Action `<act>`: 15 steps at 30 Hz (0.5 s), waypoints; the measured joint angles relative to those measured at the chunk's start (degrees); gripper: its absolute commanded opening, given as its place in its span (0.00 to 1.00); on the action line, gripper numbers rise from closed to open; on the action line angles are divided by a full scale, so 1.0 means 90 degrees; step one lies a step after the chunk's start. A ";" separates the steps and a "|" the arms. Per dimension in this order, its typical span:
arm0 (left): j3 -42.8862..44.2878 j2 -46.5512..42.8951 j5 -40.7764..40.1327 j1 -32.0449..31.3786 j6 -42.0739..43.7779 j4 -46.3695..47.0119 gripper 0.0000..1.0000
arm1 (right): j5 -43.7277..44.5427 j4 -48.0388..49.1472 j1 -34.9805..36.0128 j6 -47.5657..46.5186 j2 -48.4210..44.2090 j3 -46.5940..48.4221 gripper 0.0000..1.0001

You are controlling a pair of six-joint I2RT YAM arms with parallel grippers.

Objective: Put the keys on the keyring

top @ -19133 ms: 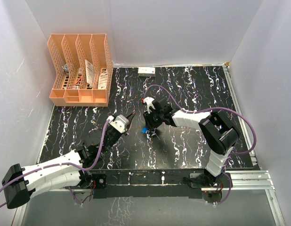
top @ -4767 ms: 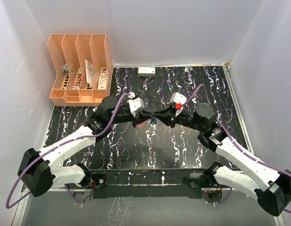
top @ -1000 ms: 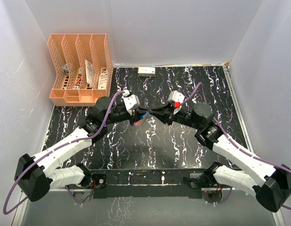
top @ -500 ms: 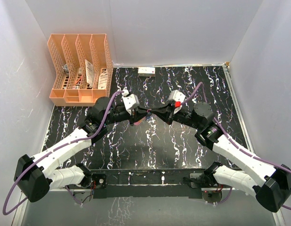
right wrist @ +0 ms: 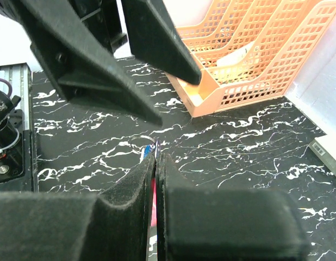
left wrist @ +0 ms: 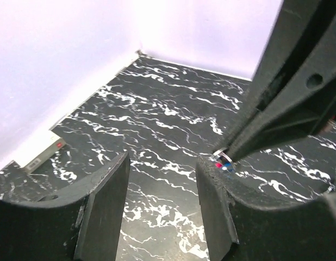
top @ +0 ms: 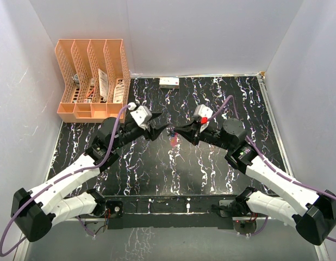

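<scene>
My right gripper (top: 176, 129) is shut on the keyring (top: 173, 140), above the middle of the table, and the red strap hangs below its tips. In the right wrist view the strap shows through the slit between the shut fingers (right wrist: 136, 179). The thin ring (right wrist: 138, 142) and the blue-headed key (right wrist: 148, 149) stick out past the tips. I cannot make out the silvery key. My left gripper (top: 160, 130) is open, just left of the ring, with nothing in it. From the left wrist its fingers (left wrist: 105, 201) stand apart and the keyring (left wrist: 223, 162) shows beyond the right finger.
An orange file rack (top: 92, 81) stands at the back left of the black marbled table (top: 211, 179). A small white box (top: 169, 82) lies against the back wall. White walls close in both sides.
My left gripper has opened, let go of the ring and drawn back to the left. The right gripper has risen and shut on the keyring.
</scene>
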 measured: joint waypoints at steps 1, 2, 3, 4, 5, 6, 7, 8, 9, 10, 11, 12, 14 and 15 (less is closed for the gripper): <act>-0.0010 -0.0058 -0.0104 -0.0002 0.0000 0.0012 0.51 | 0.0002 -0.0024 0.0005 0.0012 0.0000 0.0000 0.00; -0.0012 -0.0112 -0.0233 -0.0002 0.0002 0.0034 0.51 | 0.0002 -0.0039 0.0012 0.0017 0.0000 -0.0005 0.00; -0.0017 -0.0155 -0.0333 -0.0002 0.0000 0.0063 0.51 | 0.0002 -0.0039 0.0012 0.0017 0.0000 -0.0007 0.00; -0.0032 -0.0187 -0.0418 0.0000 0.0000 0.0097 0.51 | 0.0002 -0.0039 0.0012 0.0019 0.0000 -0.0010 0.00; -0.0058 -0.0221 -0.0525 0.0002 -0.0002 0.0141 0.51 | 0.0005 -0.0039 0.0012 0.0019 0.0000 -0.0012 0.00; -0.0085 -0.0240 -0.0576 0.0002 -0.0002 0.0160 0.51 | 0.0007 -0.0039 0.0012 0.0022 0.0000 -0.0012 0.00; -0.0117 -0.0260 -0.0629 0.0000 -0.0005 0.0175 0.50 | 0.0010 -0.0039 0.0012 0.0027 0.0000 -0.0012 0.00; -0.0153 -0.0267 -0.0702 0.0000 -0.0007 0.0175 0.50 | 0.0010 -0.0039 0.0012 0.0029 0.0000 -0.0012 0.00; -0.0155 -0.0267 -0.0712 0.0000 -0.0007 0.0177 0.50 | 0.0012 -0.0039 0.0012 0.0034 0.0000 -0.0012 0.00; -0.0180 -0.0272 -0.0724 0.0000 -0.0012 0.0177 0.50 | 0.0019 -0.0039 0.0012 0.0036 0.0000 -0.0012 0.00; -0.0202 -0.0279 -0.0726 0.0000 -0.0024 0.0172 0.50 | 0.0041 -0.0039 0.0012 0.0039 0.0000 -0.0012 0.00; -0.0216 -0.0291 -0.0707 0.0000 -0.0039 0.0153 0.50 | 0.0070 -0.0039 0.0012 0.0046 0.0000 -0.0012 0.00; -0.0240 -0.0335 -0.0588 0.0002 -0.0080 0.0146 0.49 | 0.0155 -0.0044 0.0012 0.0083 0.0000 -0.0012 0.00; -0.0270 -0.0384 -0.0491 0.0002 -0.0104 0.0160 0.48 | 0.0197 -0.0046 0.0012 0.0100 0.0000 -0.0012 0.00</act>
